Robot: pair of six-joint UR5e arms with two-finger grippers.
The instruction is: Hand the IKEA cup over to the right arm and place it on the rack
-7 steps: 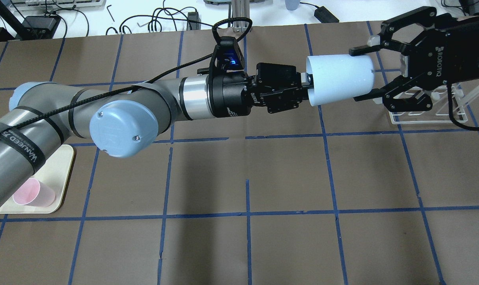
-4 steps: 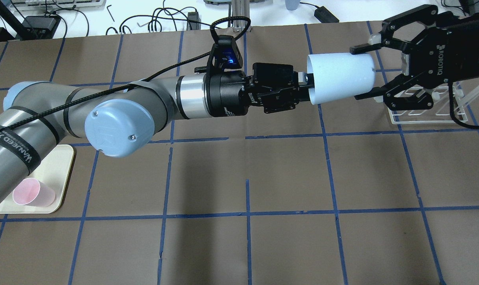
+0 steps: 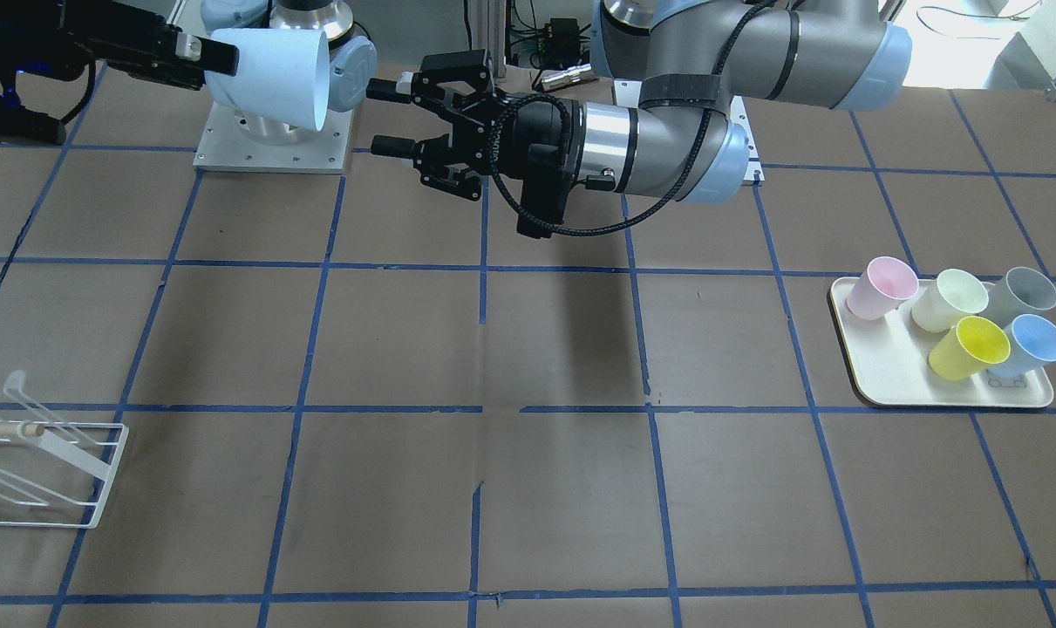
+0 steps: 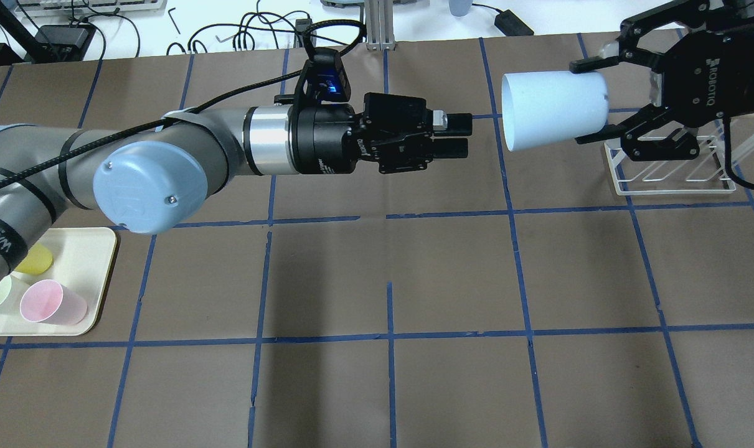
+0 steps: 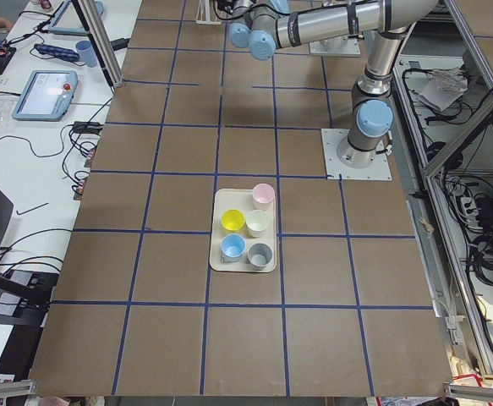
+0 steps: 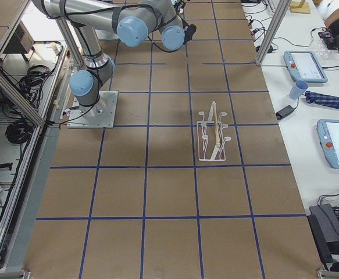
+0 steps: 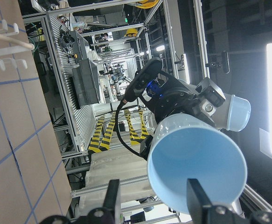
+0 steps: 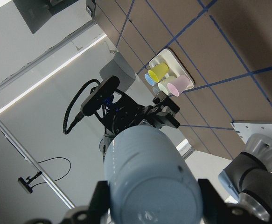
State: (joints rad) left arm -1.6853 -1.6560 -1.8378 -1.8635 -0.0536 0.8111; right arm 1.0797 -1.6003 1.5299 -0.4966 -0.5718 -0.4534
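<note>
The right gripper [image 4: 581,101], lettered ROBOTIQ on its black body, is clamped on the closed end of the pale blue IKEA cup [image 4: 551,109]. The cup is held on its side in the air, its mouth facing the left gripper [image 4: 466,135]. That gripper's fingers stand apart, just clear of the rim. The white wire rack [image 4: 663,169] stands on the table on the right arm's side, partly hidden by the gripper in the overhead view.

Overhead and front cameras face each other across the table [image 4: 451,274], both showing the IKEA cup [image 4: 551,111].
</note>
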